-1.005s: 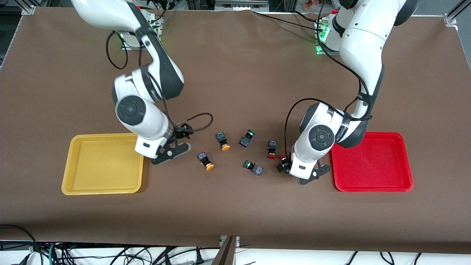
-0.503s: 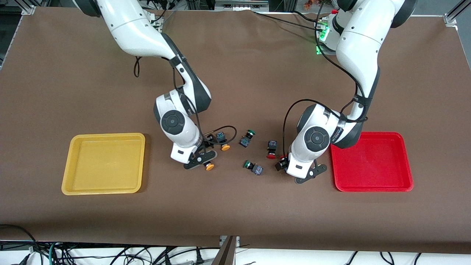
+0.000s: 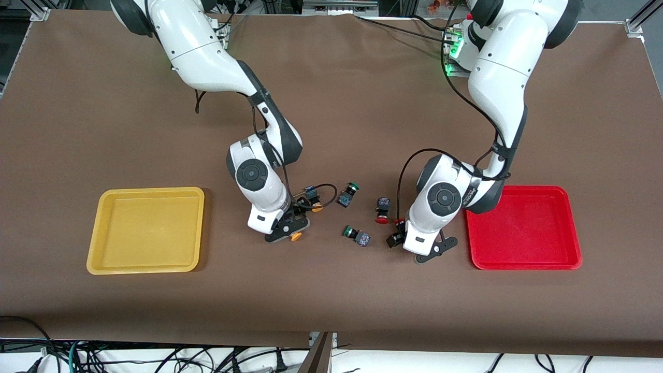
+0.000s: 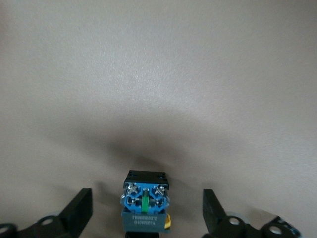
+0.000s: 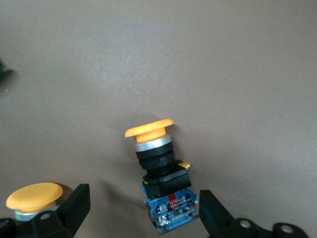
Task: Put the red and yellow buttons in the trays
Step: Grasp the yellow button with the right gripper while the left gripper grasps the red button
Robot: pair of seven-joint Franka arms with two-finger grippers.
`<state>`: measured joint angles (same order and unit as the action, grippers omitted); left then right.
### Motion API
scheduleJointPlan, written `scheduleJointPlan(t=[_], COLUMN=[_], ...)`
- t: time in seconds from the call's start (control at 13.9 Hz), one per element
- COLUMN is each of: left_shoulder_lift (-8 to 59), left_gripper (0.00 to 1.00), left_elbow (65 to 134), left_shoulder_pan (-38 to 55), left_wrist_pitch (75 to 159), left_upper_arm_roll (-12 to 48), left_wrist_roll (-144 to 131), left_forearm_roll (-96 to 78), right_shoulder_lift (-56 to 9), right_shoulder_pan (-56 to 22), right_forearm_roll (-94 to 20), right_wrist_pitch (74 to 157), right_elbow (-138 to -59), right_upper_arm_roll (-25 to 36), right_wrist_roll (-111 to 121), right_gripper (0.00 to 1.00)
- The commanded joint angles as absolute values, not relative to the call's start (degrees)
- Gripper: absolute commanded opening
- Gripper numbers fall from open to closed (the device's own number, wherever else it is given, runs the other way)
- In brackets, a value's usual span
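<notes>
My right gripper (image 3: 286,228) is open and low over the table, its fingers either side of a yellow button (image 5: 156,158) that lies on its side; its cap shows in the front view (image 3: 296,237). The second yellow button (image 3: 313,201) lies close by, its cap (image 5: 34,196) beside one finger. My left gripper (image 3: 407,243) is open around the dark body of a red button (image 3: 395,237), seen from its blue back (image 4: 145,203) with the cap hidden. The other red button (image 3: 382,211) lies beside it. The yellow tray (image 3: 145,230) and red tray (image 3: 523,228) are empty.
Two green-capped buttons (image 3: 348,194) (image 3: 357,235) lie between the yellow and red ones. The yellow tray sits toward the right arm's end of the brown table, the red tray toward the left arm's end, just beside the left hand.
My right arm has swung from beside the yellow tray over to the yellow buttons and come down around one. My left hand has shifted slightly toward the front camera at the red button.
</notes>
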<state>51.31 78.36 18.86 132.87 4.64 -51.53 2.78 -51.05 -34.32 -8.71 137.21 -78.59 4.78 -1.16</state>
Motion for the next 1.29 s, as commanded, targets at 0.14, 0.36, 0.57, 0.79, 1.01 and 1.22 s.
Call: scheduleJointPlan(t=[0.14,0.36,0.57,0.79,1.01,1.22], left_shoulder_lift=[52.65,52.21,51.86,50.11,46.68,44.57], left_gripper=[0.32,0.0,0.0,0.0,0.0,0.0], left_elbow=[78.31,78.22,77.96,77.44,77.17,77.17], left_shoulder_pan=[19.34,18.99,18.63,17.67,12.85,9.24], left_wrist_pitch=[133.59,133.42,133.16,129.31,123.24,119.19], left_upper_arm_roll=[4.48,4.48,4.31,3.96,4.3,4.31], left_wrist_roll=[-51.33,-51.33,-51.33,-49.85,-38.18,-27.72], left_forearm_roll=[4.13,4.13,4.22,4.39,4.13,3.96], right_shoulder_lift=[-50.45,-50.97,-51.59,-52.12,-52.12,-51.77], right_shoulder_pan=[-34.28,-34.54,-34.54,-34.54,-34.37,-33.84], right_forearm_roll=[-8.7,-8.61,-7.48,-6.6,-6.06,-6.15], right_wrist_pitch=[133.16,133.68,133.86,134.03,134.03,133.95], right_elbow=[-75.85,-75.94,-76.11,-76.29,-76.46,-76.46], right_upper_arm_roll=[5.01,5.01,5.01,4.92,5.01,5.01], right_wrist_roll=[-0.88,-0.88,-1.05,-0.97,-0.7,-0.53], right_gripper=[0.99,0.99,0.97,0.82,0.49,0.1])
